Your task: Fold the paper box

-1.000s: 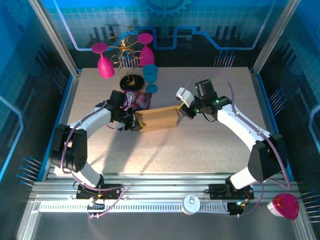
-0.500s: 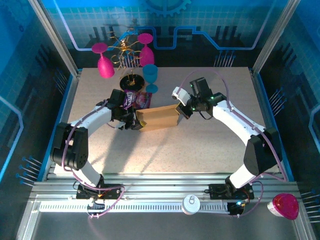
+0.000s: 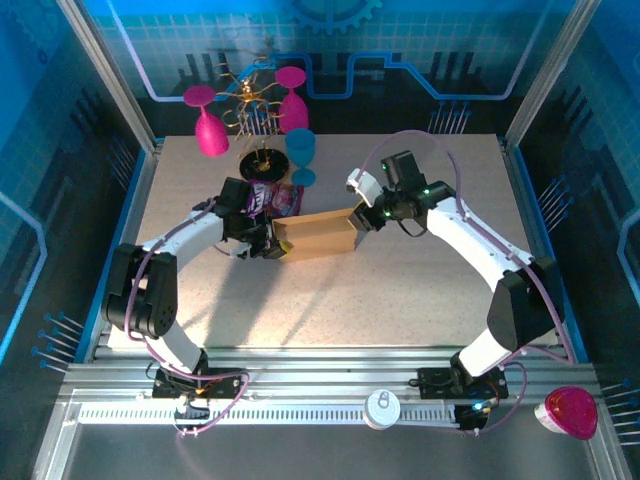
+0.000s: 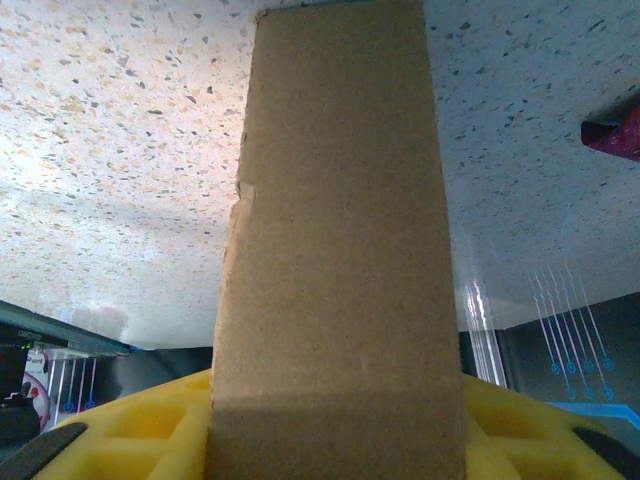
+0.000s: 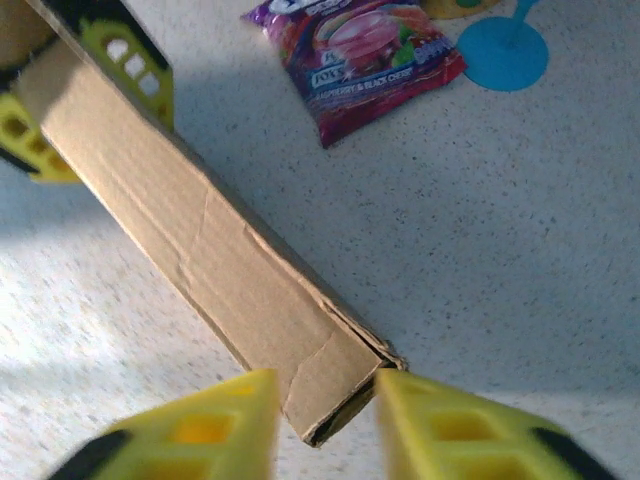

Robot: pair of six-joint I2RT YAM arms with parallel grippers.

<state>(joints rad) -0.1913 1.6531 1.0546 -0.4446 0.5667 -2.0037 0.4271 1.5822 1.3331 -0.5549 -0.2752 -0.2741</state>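
The paper box (image 3: 318, 236) is a narrow, upright brown cardboard box mid-table, long side running left to right. My left gripper (image 3: 271, 243) is shut on its left end; in the left wrist view the cardboard (image 4: 335, 250) fills the space between the yellow fingers (image 4: 150, 425). My right gripper (image 3: 358, 221) is at the right end. In the right wrist view its jaws (image 5: 327, 400) stand open on either side of the box's end corner (image 5: 200, 250). The right finger touches that corner, and a small gap remains at the left finger.
A purple snack packet (image 3: 280, 200) lies just behind the box, also seen from the right wrist (image 5: 365, 50). Behind it stand a blue glass (image 3: 300, 152), two pink glasses (image 3: 208, 125) and a gold wire rack (image 3: 258, 130). A pink object (image 3: 570, 412) lies off the table, front right.
My right gripper has shifted slightly left onto the box's right end and its jaws have parted from shut. The left gripper and the box have stayed put.
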